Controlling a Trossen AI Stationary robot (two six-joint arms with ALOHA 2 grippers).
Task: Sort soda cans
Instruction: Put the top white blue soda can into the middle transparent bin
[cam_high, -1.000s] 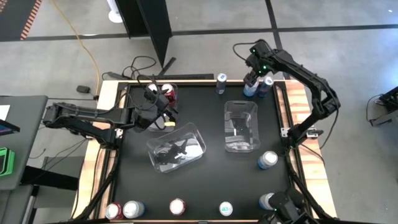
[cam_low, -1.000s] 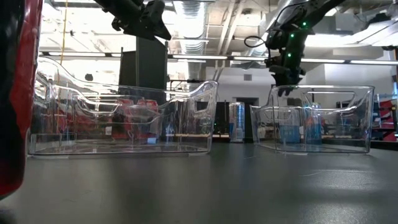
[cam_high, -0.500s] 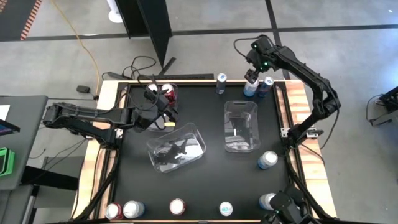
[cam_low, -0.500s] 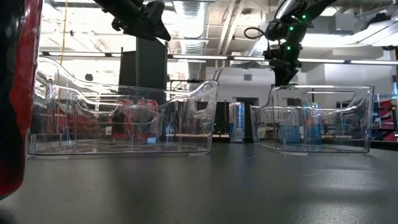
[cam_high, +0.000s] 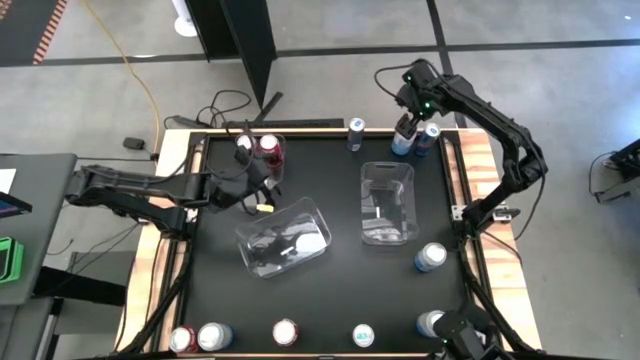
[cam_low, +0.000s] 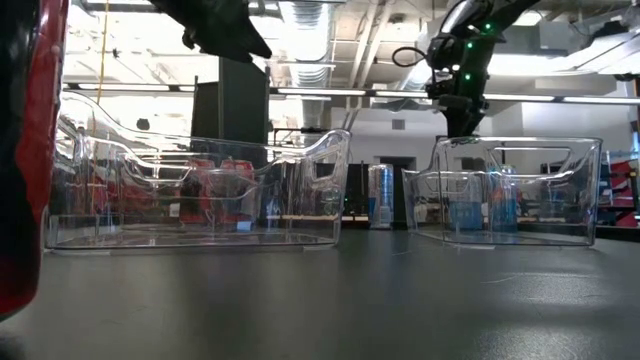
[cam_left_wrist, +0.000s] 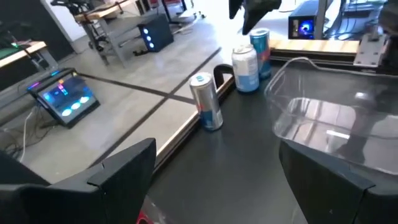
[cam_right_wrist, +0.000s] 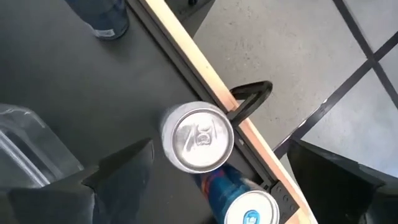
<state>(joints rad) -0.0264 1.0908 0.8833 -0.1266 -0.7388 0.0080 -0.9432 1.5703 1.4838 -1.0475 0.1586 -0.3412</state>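
My right gripper (cam_high: 405, 122) (cam_right_wrist: 217, 163) hovers open above the table's far right corner, pointing steeply down. A silver-topped soda can (cam_right_wrist: 199, 138) stands upright below, between its fingers but apart from them. A blue can (cam_right_wrist: 244, 202) stands right beside that one, and a silver and blue can (cam_high: 355, 132) stands farther left. My left gripper (cam_high: 262, 178) (cam_left_wrist: 214, 162) is open and holds nothing. It hangs in the air beside the red cans (cam_high: 268, 150) at far left and faces across the table. More cans (cam_high: 285, 332) stand along the near edge.
Two clear plastic bins rest mid-table, one skewed at left (cam_high: 285, 238) and one at right (cam_high: 388, 203). A single can (cam_high: 430, 257) stands near the right edge. The wooden table rim (cam_right_wrist: 205, 81) and a black handle (cam_right_wrist: 252, 96) lie just beyond the far-right cans.
My left gripper has turned a little in the air beside the red cans, so more of them shows from above. My right gripper has drawn slightly upward from the cans at the far right corner. No can or bin has moved.
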